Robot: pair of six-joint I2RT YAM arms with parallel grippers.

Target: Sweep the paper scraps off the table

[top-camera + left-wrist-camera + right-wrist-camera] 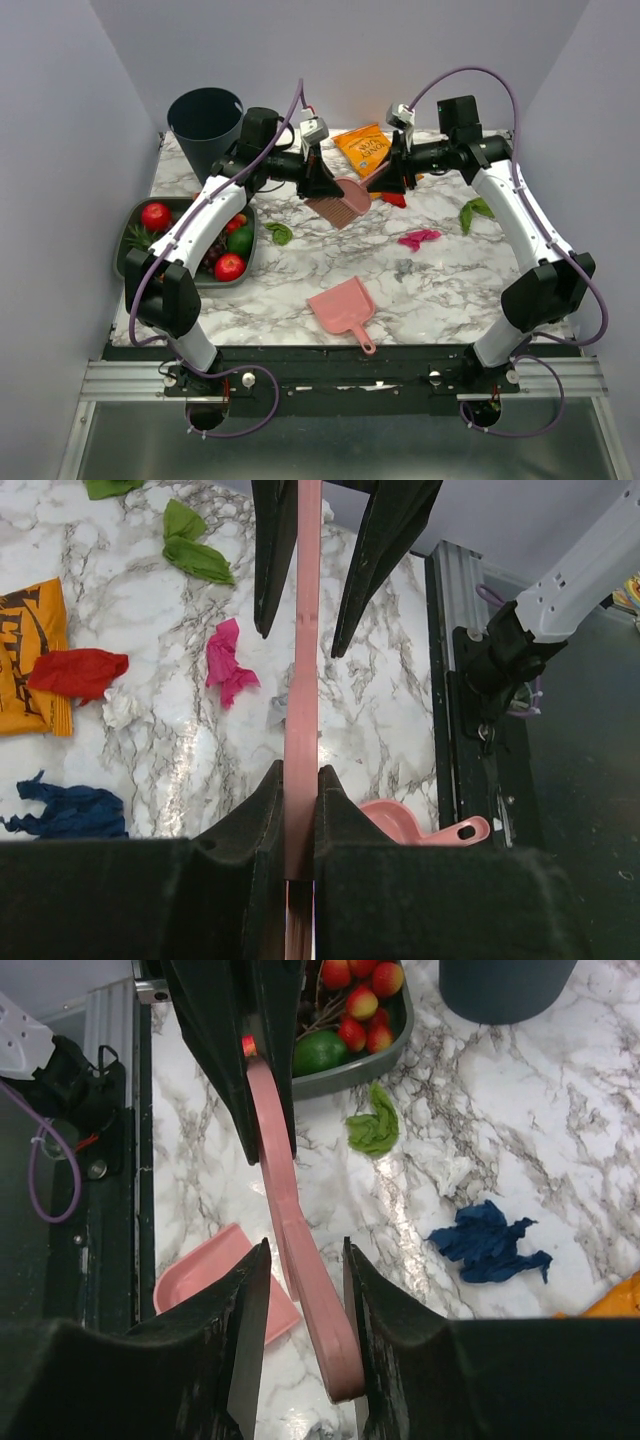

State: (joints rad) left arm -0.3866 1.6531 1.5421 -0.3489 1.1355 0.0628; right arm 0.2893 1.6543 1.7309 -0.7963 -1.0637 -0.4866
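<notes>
A pink brush [340,205] hangs above the back middle of the table [450,290]. My left gripper [322,185] [298,775] is shut on it near the bristle head. My right gripper [392,175] [305,1250] straddles the brush handle [275,1150]. The handle rests against one finger, with a gap showing to the other. Paper scraps lie around: green [279,233], green [476,210], magenta [418,238], grey [403,267], red [394,199] and blue [488,1243]. The left wrist view shows the magenta scrap [228,663], the red scrap [78,672] and the blue scrap [70,810].
A pink dustpan [342,305] lies near the front edge. A dark bin [207,125] stands at the back left. Left of the middle is a grey tray [135,215] of toy fruit. An orange snack bag [362,148] lies at the back, behind the grippers.
</notes>
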